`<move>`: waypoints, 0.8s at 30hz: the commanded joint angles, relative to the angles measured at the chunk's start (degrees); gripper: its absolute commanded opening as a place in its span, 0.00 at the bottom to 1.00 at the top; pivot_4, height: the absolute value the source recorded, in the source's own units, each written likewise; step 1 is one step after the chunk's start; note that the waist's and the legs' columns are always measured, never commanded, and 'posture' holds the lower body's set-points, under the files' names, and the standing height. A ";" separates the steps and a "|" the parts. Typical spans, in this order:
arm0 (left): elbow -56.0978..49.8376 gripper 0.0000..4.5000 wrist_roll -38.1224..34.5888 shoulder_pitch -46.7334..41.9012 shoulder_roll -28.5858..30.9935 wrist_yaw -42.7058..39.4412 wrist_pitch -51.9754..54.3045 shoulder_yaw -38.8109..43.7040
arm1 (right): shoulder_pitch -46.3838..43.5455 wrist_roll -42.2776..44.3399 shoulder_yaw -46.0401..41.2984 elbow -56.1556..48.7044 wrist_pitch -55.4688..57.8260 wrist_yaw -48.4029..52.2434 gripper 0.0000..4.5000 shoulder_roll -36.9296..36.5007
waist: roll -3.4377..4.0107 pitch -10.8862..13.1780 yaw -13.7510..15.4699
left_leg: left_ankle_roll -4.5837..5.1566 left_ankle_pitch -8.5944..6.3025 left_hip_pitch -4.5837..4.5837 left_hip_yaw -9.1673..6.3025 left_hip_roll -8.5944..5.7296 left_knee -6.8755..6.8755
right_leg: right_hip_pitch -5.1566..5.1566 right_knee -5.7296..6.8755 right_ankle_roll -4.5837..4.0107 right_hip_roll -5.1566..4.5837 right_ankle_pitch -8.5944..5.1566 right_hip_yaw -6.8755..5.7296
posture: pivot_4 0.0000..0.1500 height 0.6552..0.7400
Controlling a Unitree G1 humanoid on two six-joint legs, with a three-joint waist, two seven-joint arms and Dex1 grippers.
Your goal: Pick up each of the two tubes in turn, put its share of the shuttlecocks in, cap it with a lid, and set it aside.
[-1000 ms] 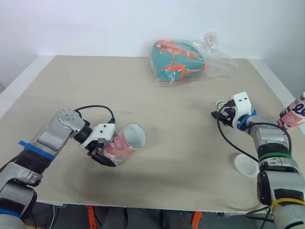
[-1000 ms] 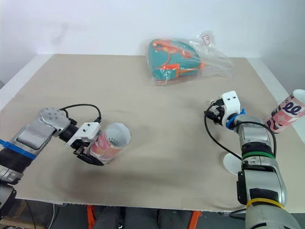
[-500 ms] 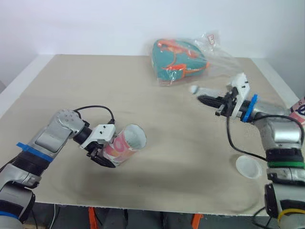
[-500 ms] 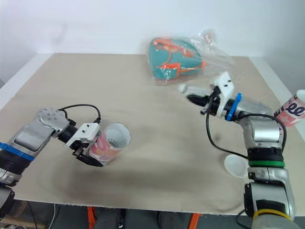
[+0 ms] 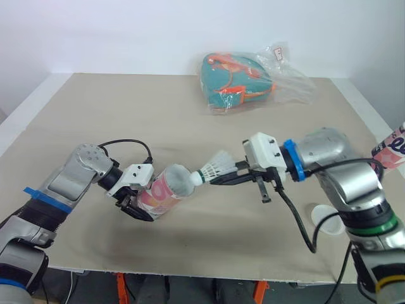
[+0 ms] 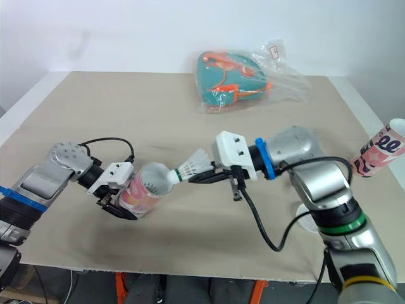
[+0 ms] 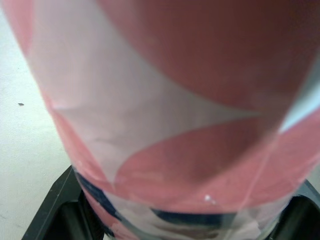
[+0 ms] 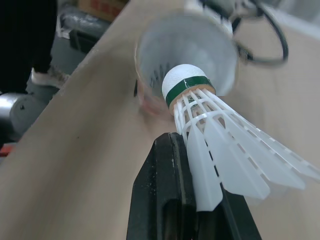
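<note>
- My left gripper [image 5: 140, 204] is clamped around the pink-and-white tube [image 5: 168, 190], gripping it near its closed end.
- The tube is held low over the table [image 5: 126, 114], near the front edge, tilted with its open mouth facing my right side.
- In the left wrist view the tube's wall sits tight between the two black fingers [image 7: 50, 220].
- My right gripper [image 5: 218, 180] pinches a white shuttlecock [image 5: 212, 168] by its feather skirt, cork end forward.
- The cork, ringed with a green band, sits right at the tube's mouth; I can't tell whether it has passed the rim.
- In the right wrist view the cork lines up with the opening, and the inside of the tube looks white.
- A second tube [image 5: 393, 147] is at the table's right edge, tilted, well apart from both grippers.
- A white lid [image 5: 329, 221] lies on the table under my right forearm, near the front right corner.
- A teal and orange bag [image 5: 235, 82] in clear plastic lies at the far side.
</note>
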 commanded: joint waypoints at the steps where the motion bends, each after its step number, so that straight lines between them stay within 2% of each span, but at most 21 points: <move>1: 0.12 0.68 0.42 -0.50 -0.42 0.11 -0.23 -0.50 | -3.83 -1.93 2.40 1.34 -2.36 2.30 0.01 1.80 | -0.02 0.00 0.21 | 0.00 0.00 0.00 -0.01 0.00 0.00 | 0.01 0.00 -0.03 0.00 0.02 0.00 | 1.00 1.00; 7: -0.58 0.68 0.47 0.21 -0.11 0.11 0.30 0.14 | -8.95 -7.63 7.11 6.01 -4.33 3.39 0.01 4.59 | -0.06 -0.01 0.39 | 0.00 0.00 -0.03 -0.01 0.02 0.00 | -0.06 0.02 -0.10 0.02 0.04 -0.02 | 1.00 1.00; 10: -1.15 0.68 0.41 0.66 0.14 0.11 0.60 0.44 | -10.98 -9.43 8.21 6.88 -4.71 3.93 0.20 5.52 | -0.06 -0.01 0.38 | -0.01 0.00 -0.03 -0.01 0.06 0.00 | -0.07 0.04 -0.12 0.05 0.04 -0.04 | 1.00 1.00; 12: -1.60 0.68 0.33 1.01 0.28 0.11 0.81 0.64 | -11.73 -8.48 7.47 6.35 -4.42 4.82 0.45 5.76 | -0.06 -0.01 0.40 | -0.01 0.00 -0.03 -0.01 0.06 0.00 | -0.06 0.04 -0.13 0.04 0.04 -0.03 | 1.00 1.00; 15: -2.09 0.68 0.23 1.42 0.49 0.11 0.97 0.76 | -12.31 -3.05 3.52 5.04 -1.83 7.31 0.64 4.76 | -0.06 -0.01 0.41 | -0.01 0.00 -0.04 -0.01 0.05 -0.01 | -0.06 0.04 -0.19 0.04 0.04 -0.03 | 1.00 1.00; 20: -2.77 0.68 0.11 1.89 0.70 0.11 1.20 0.85 | -12.01 7.17 -3.49 5.03 5.08 10.76 0.64 1.94 | -0.07 0.00 0.35 | 0.00 0.00 -0.05 -0.01 0.05 -0.04 | -0.06 0.04 -0.41 0.03 0.13 -0.04 | 1.00 1.00; 24: -2.66 0.68 0.01 1.96 0.87 0.11 0.97 0.70 | -11.10 8.64 -5.48 6.17 7.57 10.14 0.64 0.35 | -0.07 -0.01 0.31 | 0.00 0.00 -0.04 -0.02 0.06 -0.07 | -0.08 0.04 -0.44 0.05 0.13 -0.04 | 1.00 1.00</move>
